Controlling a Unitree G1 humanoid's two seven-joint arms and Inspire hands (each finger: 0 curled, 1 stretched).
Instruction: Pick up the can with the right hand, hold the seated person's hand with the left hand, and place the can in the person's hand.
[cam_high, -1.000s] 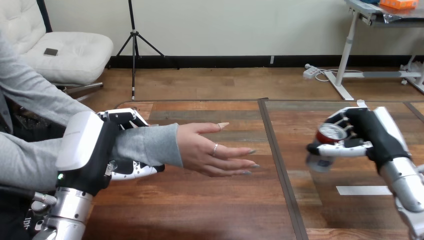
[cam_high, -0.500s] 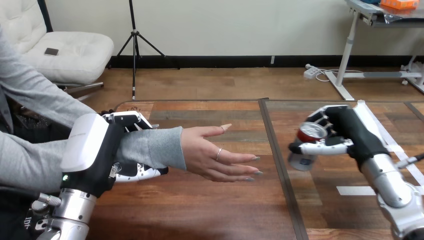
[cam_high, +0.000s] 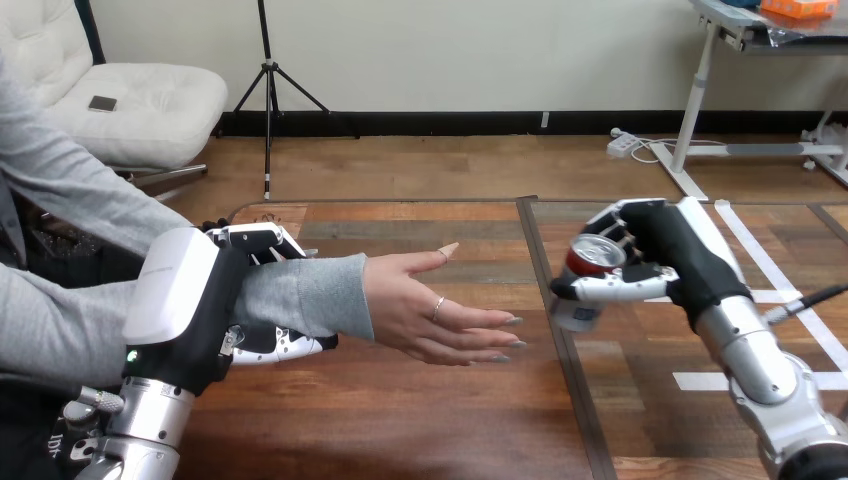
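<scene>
Left hand (cam_high: 190, 300): clamped on the person's forearm (cam_high: 300, 295), just behind the wrist, over the grey sleeve. Fingers (cam_high: 255, 240) are wrapped over the top of the sleeve and the thumb is curled in underneath. The white back shell is turned toward the camera.

Person's hand (cam_high: 430, 310): held out flat above the table (cam_high: 400, 420), left of centre. The fingers are stretched toward the view's right and the thumb is raised on the far side. Nothing is held in it.

Right hand (cam_high: 680, 260): closed round the can (cam_high: 585, 270). The thumb is laid across the near side of the can and the fingers are curled round the far side. The silver forearm is brought in from the lower right corner.

Can: silver-white body with a red band at the top, silver top. It is carried tilted, with the top turned up and toward the camera. It is held clear of the table, over the dark seam (cam_high: 560, 340) between the two table boards. It is placed just right of the person's fingertips, close to them but not touching.

White tape strips (cam_high: 745, 380) are seen on the right-hand board, under and beside the right forearm.
</scene>
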